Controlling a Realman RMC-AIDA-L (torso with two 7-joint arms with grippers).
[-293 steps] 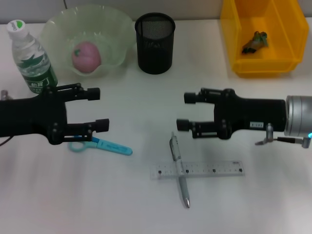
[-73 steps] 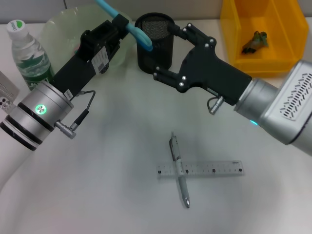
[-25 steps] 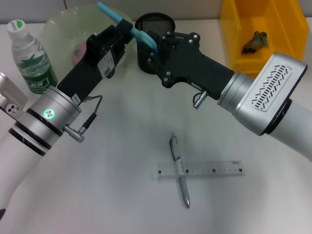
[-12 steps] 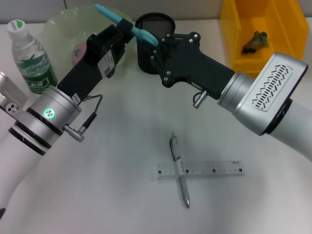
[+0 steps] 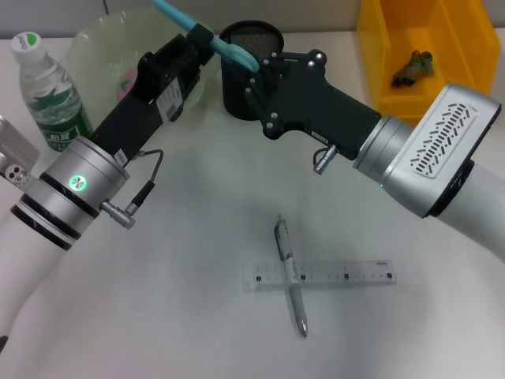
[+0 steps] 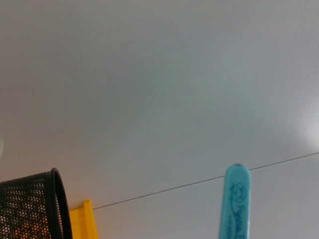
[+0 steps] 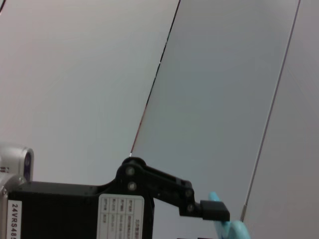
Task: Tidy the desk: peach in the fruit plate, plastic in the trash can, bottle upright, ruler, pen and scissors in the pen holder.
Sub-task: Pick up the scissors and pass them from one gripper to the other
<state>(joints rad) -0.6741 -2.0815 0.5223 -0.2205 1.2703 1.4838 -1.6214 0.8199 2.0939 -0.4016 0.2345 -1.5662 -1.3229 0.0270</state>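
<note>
The turquoise scissors [image 5: 207, 33] are held in the air, slanting down toward the black mesh pen holder [image 5: 235, 91]. My left gripper [image 5: 197, 38] is shut on their middle, above the green fruit plate [image 5: 91, 39]. My right gripper [image 5: 257, 73] is closed on their lower end, in front of the holder's rim. The scissors also show in the left wrist view [image 6: 234, 206] and the right wrist view [image 7: 232, 231]. The pink peach [image 5: 124, 80] lies in the plate, mostly hidden by my left arm. The bottle [image 5: 47, 91] stands upright. The pen [image 5: 290, 276] lies across the ruler [image 5: 347, 274].
A yellow bin [image 5: 426, 106] at the back right holds a scrap of plastic [image 5: 414, 67]. Both arms cross the back half of the desk. The pen and ruler lie in the front middle.
Over the earlier frames my left gripper lifted the scissors from the desk to the pen holder, and my right gripper came in and closed on their lower end. In the last second both barely moved.
</note>
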